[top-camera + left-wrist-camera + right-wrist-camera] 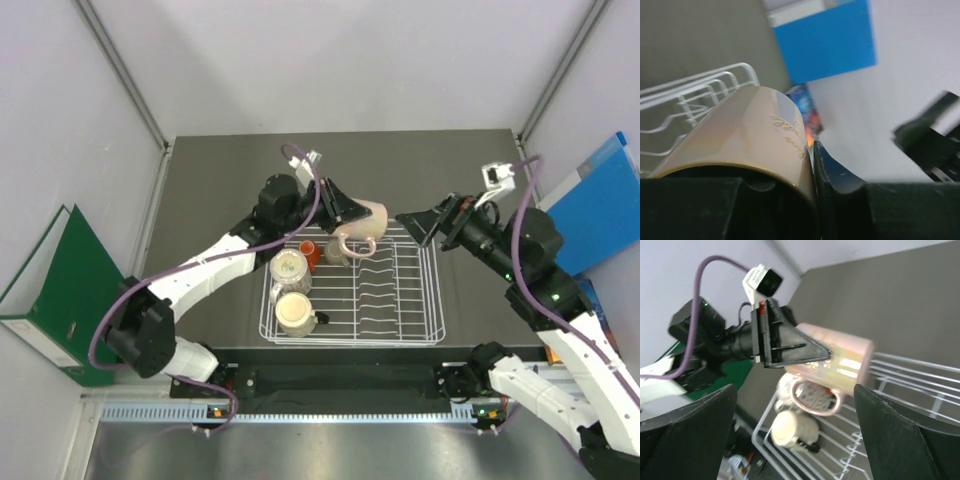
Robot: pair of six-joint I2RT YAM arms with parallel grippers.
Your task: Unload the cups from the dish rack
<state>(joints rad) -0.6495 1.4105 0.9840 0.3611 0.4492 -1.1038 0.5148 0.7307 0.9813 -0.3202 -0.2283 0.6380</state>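
The left fingers (790,347) clamp the glossy pinkish-beige ceramic mug (845,357) sideways above the white wire dish rack (400,300); its raised cursive script (789,134) is unreadable. The right fingers (900,440) gape wide, empty.

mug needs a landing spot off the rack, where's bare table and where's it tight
The widest bare table is the far strip between the dish rack and the back wall. Narrower strips flank the rack, each under an arm. Crowded: the rack's left end, with speckled mug, cream mug, red-orange cup and tan cup, below the held pinkish mug.
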